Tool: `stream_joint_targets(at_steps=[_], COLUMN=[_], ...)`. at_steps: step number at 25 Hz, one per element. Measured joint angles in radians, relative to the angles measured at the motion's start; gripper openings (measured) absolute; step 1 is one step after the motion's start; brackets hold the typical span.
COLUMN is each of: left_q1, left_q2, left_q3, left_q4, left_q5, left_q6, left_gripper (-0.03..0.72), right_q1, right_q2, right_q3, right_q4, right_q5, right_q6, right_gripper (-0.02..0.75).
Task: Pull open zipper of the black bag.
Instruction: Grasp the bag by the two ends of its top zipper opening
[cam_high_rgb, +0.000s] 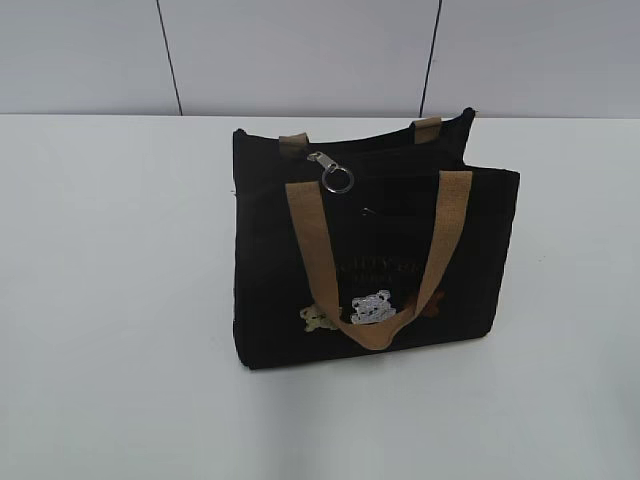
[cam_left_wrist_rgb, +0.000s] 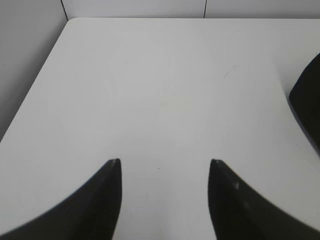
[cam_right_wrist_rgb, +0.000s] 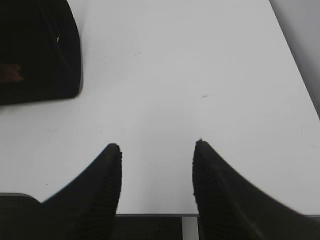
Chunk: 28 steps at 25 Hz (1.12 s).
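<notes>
Black fabric fills the middle of the exterior view: the black bag (cam_high_rgb: 375, 260) stands upright on the white table (cam_high_rgb: 110, 300), its front toward the camera. One tan handle (cam_high_rgb: 380, 260) droops down the front in a loop, past small bear patches (cam_high_rgb: 371, 306) and faint gold lettering. The zipper (cam_high_rgb: 390, 152) runs along the top edge, and its silver clasp with a round ring (cam_high_rgb: 333, 172) lies near the left end of that edge, free and easy to reach from above. Neither arm appears in this view, so the task looks not yet begun. Bare table lies wide on both sides of the bag and in front of it; the wall stands close behind.

From the left wrist view, the left pincer (cam_left_wrist_rgb: 165, 162) hangs released over bare table, its two dark fingers apart with nothing between them. A curved edge of the bag (cam_left_wrist_rgb: 307, 102) shows at the far right, well apart from the fingers. The table's left edge and rounded far corner are in sight.

From the right wrist view, the right pincer (cam_right_wrist_rgb: 157, 145) is likewise released and empty, above the table's near edge. A corner of the bag (cam_right_wrist_rgb: 40, 50) sits at upper left, with clear table between.
</notes>
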Motion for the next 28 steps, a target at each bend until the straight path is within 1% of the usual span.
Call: stream_joint_targets(at_steps=[28], left_q1=[0.000], left_q2=[0.000], left_q3=[0.000], left_q4=[-0.002], left_q5=[-0.001], left_q6=[0.000], left_gripper=[0.417], right_q1=[0.000], right_q2=[0.000], right_q3=[0.000], right_q4=[0.000], right_q5=[0.000], right_q6=[0.000], right_gripper=[0.357])
